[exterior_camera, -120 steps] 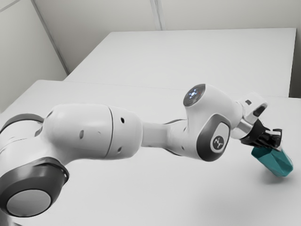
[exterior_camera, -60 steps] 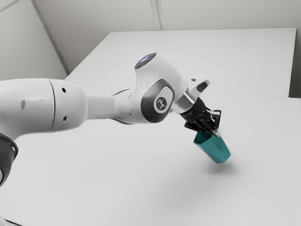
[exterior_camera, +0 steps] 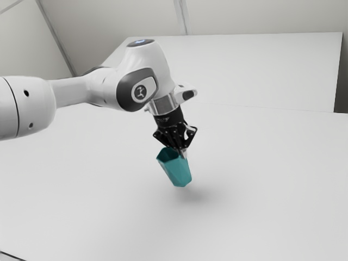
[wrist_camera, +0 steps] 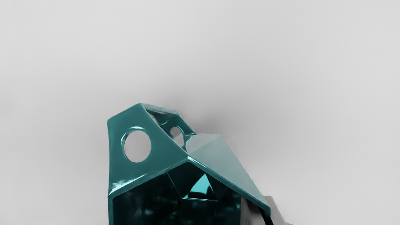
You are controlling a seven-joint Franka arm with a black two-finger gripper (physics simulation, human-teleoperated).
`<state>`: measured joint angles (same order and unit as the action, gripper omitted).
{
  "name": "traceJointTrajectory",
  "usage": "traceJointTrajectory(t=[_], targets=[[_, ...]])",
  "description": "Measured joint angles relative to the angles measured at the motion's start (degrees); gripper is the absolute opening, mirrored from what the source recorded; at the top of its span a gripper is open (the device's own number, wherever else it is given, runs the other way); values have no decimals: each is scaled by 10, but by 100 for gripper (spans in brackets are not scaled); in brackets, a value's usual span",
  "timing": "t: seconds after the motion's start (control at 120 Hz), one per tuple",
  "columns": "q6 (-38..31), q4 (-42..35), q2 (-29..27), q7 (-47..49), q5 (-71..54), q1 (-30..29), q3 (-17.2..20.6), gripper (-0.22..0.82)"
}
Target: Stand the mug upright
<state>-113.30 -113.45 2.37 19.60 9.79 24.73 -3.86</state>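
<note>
Mug (exterior_camera: pixel 176 169) hangs from the gripper (exterior_camera: pixel 182 154), which is clamped on its side near the rim, with one finger (wrist_camera: pixel 249 213) inside the mouth and the other (wrist_camera: pixel 275 206) outside. Over the last second, the mug has been carried toward the exterior view's left and has swung from a steep lean to a milder one, its mouth now facing mostly up. Under the mug, its soft shadow (exterior_camera: pixel 199 194) lies apart from the base on the table (exterior_camera: pixel 261 185), so it looks held clear; well behind it stands the wall (exterior_camera: pixel 261 16). The righting seems well along, but the remaining tilt should come out before the base is lowered and let go, or it could tip.
</note>
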Motion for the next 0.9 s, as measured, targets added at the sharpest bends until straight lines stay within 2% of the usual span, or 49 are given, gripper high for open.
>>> traceJointTrajectory(t=[0.217,0.5,0.767,0.9], targets=[[37,-8,-15,13,-82,-55,1,-18],[47,-9,-20,24,-136,-135,1,-18],[11,-32,-9,31,-167,-204,1,-18],[-5,-34,3,34,-172,-210,1,-18]])
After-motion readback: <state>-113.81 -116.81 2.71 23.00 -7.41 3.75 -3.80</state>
